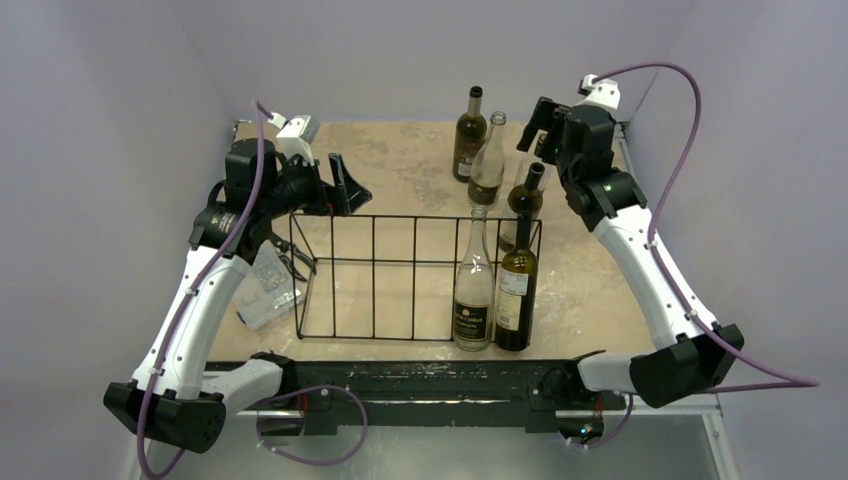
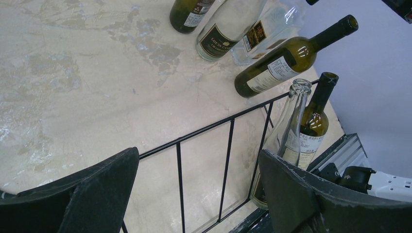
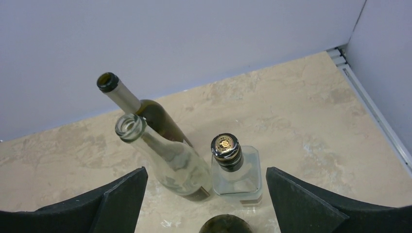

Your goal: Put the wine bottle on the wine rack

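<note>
Wine rack (image 1: 415, 216): thin black metal wire, semi-matt. Table (image 1: 400, 160): beige stone-look top, matt, mottled w/ worn patches. Green bottle (image 1: 520, 262) & clear bottle (image 1: 474, 285): smooth glossy glass; paper label (image 1: 511, 296) on green one. Left gripper (image 2: 198, 160): matt black plastic, slightly grainy. Left arm (image 1: 200, 310): smooth white plastic shell.

Black wire wine rack (image 1: 373, 262) standing empty, with two bottles in front of it and four more behind it.
The rack stands upright mid-table (image 1: 400, 160). At its right end, a clear bottle (image 1: 474, 295) and a dark green bottle (image 1: 517, 295) stand upright, just beside each other. Behind its far right corner stand a dark rear bottle (image 1: 468, 140), a clear rear bottle (image 1: 487, 165), a square clear bottle and a green-glass bottle (image 1: 524, 200).
</note>
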Tool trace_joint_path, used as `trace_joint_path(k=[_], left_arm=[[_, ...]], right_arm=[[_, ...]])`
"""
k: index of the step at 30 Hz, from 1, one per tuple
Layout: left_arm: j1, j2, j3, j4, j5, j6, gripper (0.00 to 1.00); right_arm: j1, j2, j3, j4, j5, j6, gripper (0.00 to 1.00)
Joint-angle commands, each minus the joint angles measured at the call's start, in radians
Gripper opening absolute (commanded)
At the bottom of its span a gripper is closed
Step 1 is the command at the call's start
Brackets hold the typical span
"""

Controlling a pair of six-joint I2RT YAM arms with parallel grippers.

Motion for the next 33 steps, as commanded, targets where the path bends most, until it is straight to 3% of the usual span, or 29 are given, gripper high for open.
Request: trace_joint_path(k=[1,4,13,22,33], left_arm=[[-0.008,-0.016,0.031,0.023,0.017,0.014,0.93],[-0.008,-0.017,0.031,0.024,0.019,0.014,0.93],[-0.009,-0.005,0.028,0.027,0.018,0.012,0.93],[-0.016,0.001,0.028,0.024,0.005,0.018,0.93],[-0.02,0.008,0.025,0.024,-0.001,0.018,0.93]], right_arm=[[-0.011,-0.002,0.026,-0.019,-0.115,0.016,0.96],[-0.011,-0.006,0.012,-0.05,-0.174,-0.011,0.94],[-0.011,-0.054,-0.084,-0.07,-0.139,-0.083,0.94],[-0.011,-0.017,-0.107,-0.049,-0.211,-0.108,0.82],[0.0,0.001,-0.168,-0.003,-0.204,-0.136,0.76]])
